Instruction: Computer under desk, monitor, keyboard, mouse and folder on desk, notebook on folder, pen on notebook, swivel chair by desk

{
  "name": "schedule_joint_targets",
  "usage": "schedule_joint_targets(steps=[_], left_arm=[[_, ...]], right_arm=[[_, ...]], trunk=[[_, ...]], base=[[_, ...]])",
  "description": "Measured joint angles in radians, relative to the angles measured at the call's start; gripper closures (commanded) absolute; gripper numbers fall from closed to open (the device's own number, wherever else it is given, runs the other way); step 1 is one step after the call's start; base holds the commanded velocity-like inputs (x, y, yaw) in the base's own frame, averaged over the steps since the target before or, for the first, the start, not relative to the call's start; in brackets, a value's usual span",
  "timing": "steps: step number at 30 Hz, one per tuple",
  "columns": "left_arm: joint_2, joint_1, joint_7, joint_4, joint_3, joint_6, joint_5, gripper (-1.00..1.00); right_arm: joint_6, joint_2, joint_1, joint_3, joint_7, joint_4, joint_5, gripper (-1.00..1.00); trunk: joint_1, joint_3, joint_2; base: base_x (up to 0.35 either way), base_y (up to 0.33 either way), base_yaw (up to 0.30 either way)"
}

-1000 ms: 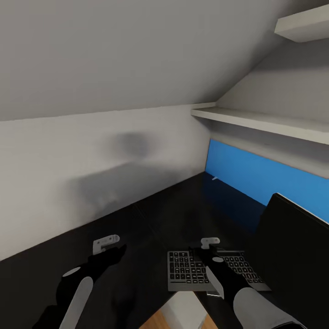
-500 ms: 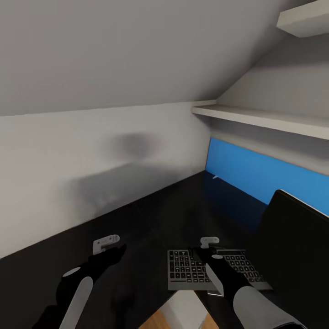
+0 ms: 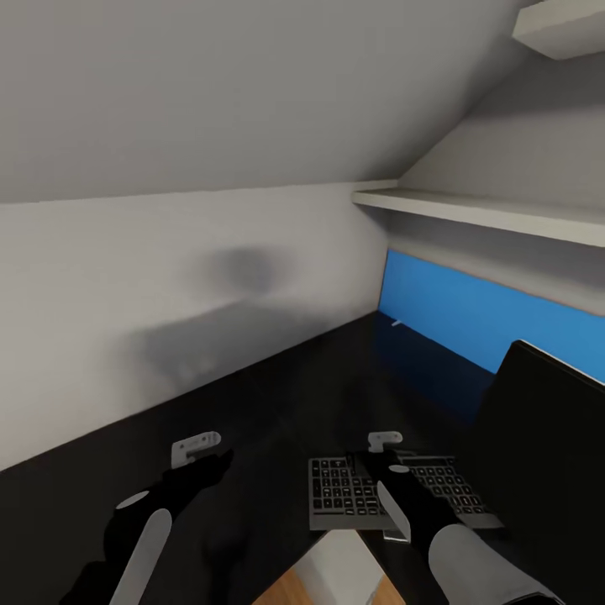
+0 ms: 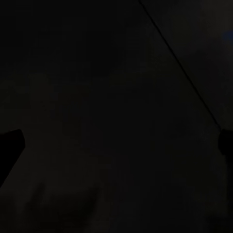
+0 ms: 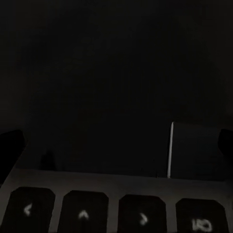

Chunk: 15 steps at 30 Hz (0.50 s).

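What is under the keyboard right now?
The keyboard lies on the black desk, beside the monitor. Its near edge hangs past the desk's inner corner, over pale floor. The right gripper and its arm cover the middle keys, so that part cannot be seen.

The monitor [image 3: 546, 454], at four o'clock in the head view, was cut off by the right edge, its stand and base unseen. The right gripper [image 3: 380, 449] covered part of the keyboard [image 3: 340, 491]; its jaw state could not be judged. The left wrist view was nearly black, the desk [image 4: 97, 121] surface barely discernible.
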State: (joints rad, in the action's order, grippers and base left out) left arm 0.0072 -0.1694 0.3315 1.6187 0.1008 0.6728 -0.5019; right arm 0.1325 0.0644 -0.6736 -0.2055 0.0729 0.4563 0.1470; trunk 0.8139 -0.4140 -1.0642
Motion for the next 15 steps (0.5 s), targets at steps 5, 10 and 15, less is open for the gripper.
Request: schedule_joint_targets(steps=[5,10,15], left_arm=[[0.001,0.0,0.0,0.0,0.0,0.001,0.0,-1.0],[0.001,0.0,0.0,-0.003,0.0,0.002,0.0,-1.0],[0.001,0.0,0.0,-0.005,0.0,0.001,0.001,-1.0]], right_arm=[[0.0,0.0,0.0,0.0,0.0,0.004,0.001,-1.0],[0.0,0.0,0.0,0.0,0.0,0.004,0.002,-1.0],[-0.001,0.0,0.0,-0.002,-0.001,0.005,0.005,-1.0]], trunk=[[0.004,-0.003,-0.007],[0.004,-0.003,-0.007],[0.004,-0.003,-0.007]], base=[[0.0,0.0,0.0],[0.0,0.0,0.0],[-0.088,0.0,0.0]])
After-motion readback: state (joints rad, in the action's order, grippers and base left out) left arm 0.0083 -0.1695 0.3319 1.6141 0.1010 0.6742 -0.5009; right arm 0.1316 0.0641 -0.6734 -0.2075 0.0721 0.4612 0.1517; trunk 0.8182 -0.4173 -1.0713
